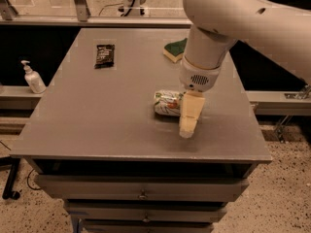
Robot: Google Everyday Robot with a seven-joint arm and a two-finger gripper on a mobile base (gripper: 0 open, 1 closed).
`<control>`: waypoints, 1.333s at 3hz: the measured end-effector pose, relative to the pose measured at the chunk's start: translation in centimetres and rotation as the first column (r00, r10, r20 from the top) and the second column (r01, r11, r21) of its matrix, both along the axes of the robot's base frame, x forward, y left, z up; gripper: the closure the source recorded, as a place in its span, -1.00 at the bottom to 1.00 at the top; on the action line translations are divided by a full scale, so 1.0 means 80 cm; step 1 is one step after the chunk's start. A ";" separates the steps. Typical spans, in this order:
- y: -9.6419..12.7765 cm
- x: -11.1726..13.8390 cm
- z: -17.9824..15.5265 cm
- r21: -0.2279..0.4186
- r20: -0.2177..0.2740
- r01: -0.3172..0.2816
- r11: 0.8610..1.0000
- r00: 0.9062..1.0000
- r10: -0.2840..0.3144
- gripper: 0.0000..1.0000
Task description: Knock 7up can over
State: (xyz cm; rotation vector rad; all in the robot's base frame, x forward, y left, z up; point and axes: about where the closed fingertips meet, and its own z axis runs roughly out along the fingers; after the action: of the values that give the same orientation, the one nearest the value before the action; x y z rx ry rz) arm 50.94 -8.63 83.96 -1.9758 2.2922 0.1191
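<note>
The 7up can (167,103) lies on its side on the grey table (112,115), right of centre, silver-white with green and red-orange graphics. Its right end is hidden behind my gripper. My gripper (188,123) hangs from the white arm (233,18) just in front of and to the right of the can, its cream-coloured tips pointing down toward the table's front. It holds nothing.
A dark snack packet (104,55) lies at the back left of the table. A green and yellow sponge (176,49) lies at the back, partly behind my arm. A white pump bottle (32,77) stands on a ledge left of the table. Drawers sit below the table's front edge.
</note>
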 end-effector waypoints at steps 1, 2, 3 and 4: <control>-0.013 0.003 0.030 0.127 0.062 0.041 0.991 0.997 -0.049 -1.00; -0.035 0.005 0.080 0.311 0.141 0.061 0.948 0.984 -0.110 -1.00; -0.071 -0.001 0.119 0.469 0.195 0.038 0.883 0.970 -0.145 -1.00; -0.107 -0.028 0.129 0.610 0.209 -0.003 0.792 0.965 -0.158 -1.00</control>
State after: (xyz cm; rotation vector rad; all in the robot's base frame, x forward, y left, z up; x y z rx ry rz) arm 48.72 -17.21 94.27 -1.4630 1.8489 0.5017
